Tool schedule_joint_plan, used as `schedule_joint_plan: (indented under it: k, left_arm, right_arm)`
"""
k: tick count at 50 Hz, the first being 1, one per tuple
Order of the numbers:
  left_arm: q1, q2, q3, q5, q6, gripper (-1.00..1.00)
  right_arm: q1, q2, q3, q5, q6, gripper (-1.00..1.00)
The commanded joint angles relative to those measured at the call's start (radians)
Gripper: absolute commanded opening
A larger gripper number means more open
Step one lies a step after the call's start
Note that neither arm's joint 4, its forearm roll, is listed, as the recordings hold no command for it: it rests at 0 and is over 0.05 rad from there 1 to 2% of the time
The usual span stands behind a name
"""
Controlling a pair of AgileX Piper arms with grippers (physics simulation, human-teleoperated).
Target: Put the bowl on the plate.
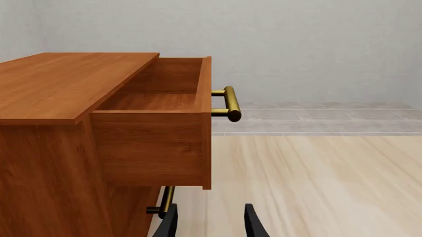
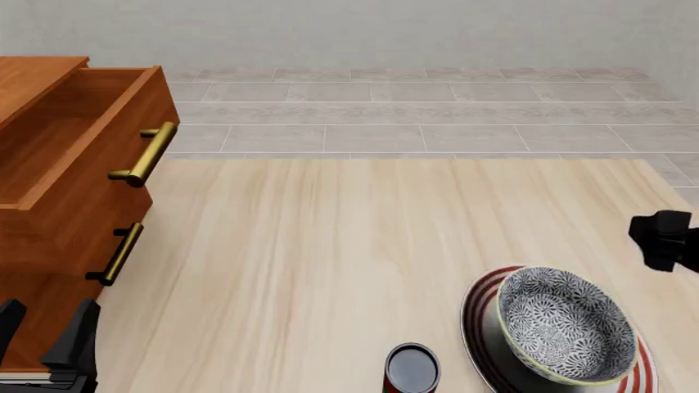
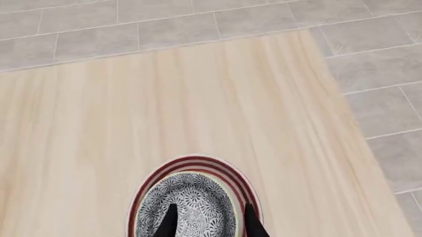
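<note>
The bowl (image 2: 565, 323), grey-and-white floral with a pale rim, sits upright on the red-ringed white plate (image 2: 477, 315) at the table's front right. In the right wrist view the bowl (image 3: 191, 202) rests inside the plate's rim (image 3: 191, 161), well below my right gripper (image 3: 209, 206), which is open and empty. In the front view only a black part of the right gripper (image 2: 664, 240) shows, at the right edge beyond the plate. My left gripper (image 2: 44, 327) hangs open and empty at the front left, beside the cabinet, and its fingers (image 1: 253, 222) point along the table.
A wooden cabinet (image 2: 44, 213) stands at the left with its top drawer (image 1: 158, 123) pulled out and brass handles (image 2: 146, 154). A small dark red can (image 2: 412, 368) stands just left of the plate. Grey floor tiles lie past the table's far edge (image 2: 437, 160).
</note>
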Motion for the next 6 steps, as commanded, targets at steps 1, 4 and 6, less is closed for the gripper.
schedule_joint_plan:
  k: [1,4,6]
  left_arm:
    - [0.0,0.0,0.0,0.0,0.0,1.0]
    - [0.0,0.0,0.0,0.0,0.0,1.0]
    - [0.0,0.0,0.0,0.0,0.0,1.0]
  right_arm:
    - [0.064,-0.033,-0.142,0.105,-0.011,1.0]
    - [0.08,-0.037,-0.18,0.127,-0.011,1.0]
    - [0.082,-0.037,-0.201,0.138,-0.026,1.0]
